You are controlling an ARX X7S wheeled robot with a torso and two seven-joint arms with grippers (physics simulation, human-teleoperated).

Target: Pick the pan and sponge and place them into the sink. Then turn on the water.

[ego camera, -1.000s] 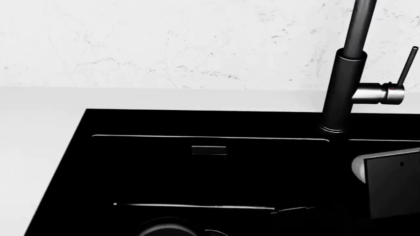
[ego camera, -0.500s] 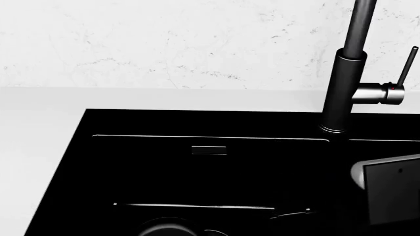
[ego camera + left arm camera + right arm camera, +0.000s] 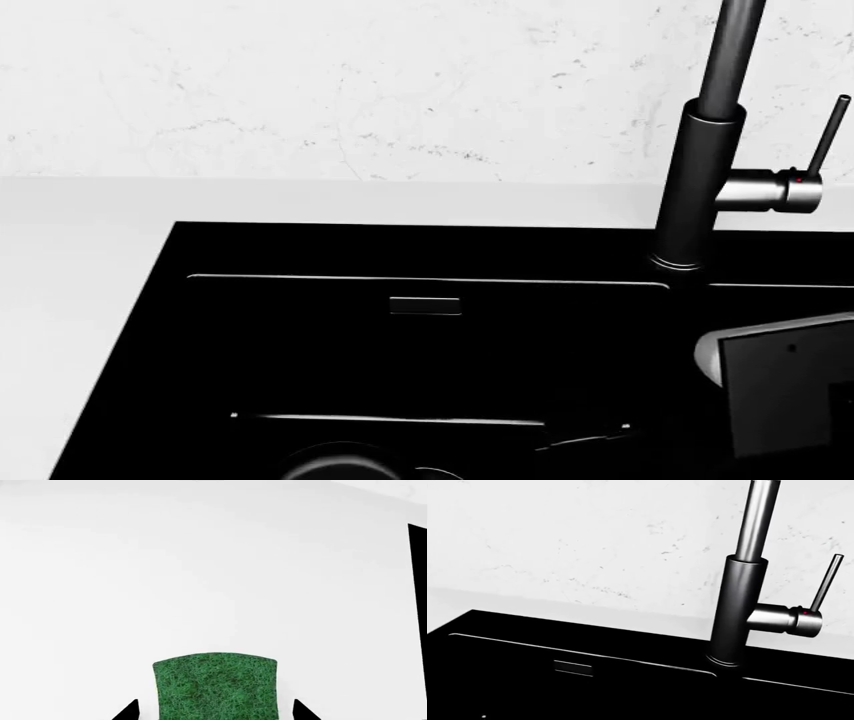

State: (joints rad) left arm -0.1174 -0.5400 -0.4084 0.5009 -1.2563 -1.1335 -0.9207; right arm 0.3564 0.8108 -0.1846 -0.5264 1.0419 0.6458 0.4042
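Observation:
The green sponge (image 3: 215,685) lies flat on the white counter. My left gripper (image 3: 215,711) is open, with one black fingertip on each side of the sponge and a small gap at both sides. The black sink (image 3: 400,250) fills much of the lower half of the head view, and its rim (image 3: 514,625) shows in the right wrist view. I cannot make out the pan against the black basin. A thin glinting strip (image 3: 583,437) lies low in the basin, and I cannot tell whether it is the pan's handle. My right arm's grey body (image 3: 781,385) hangs over the sink's right side, with its jaws lost in the black.
The dark faucet (image 3: 701,150) stands at the sink's back rim, its thin lever (image 3: 827,130) upright; both appear as faucet (image 3: 739,610) and lever (image 3: 826,582). A steel overflow slot (image 3: 424,305) and a round drain (image 3: 340,462) mark the left basin. Marble wall behind.
My right arm's grey body has slid left and a little lower over the sink. The thin glinting strip in the basin has shifted left and down with it.

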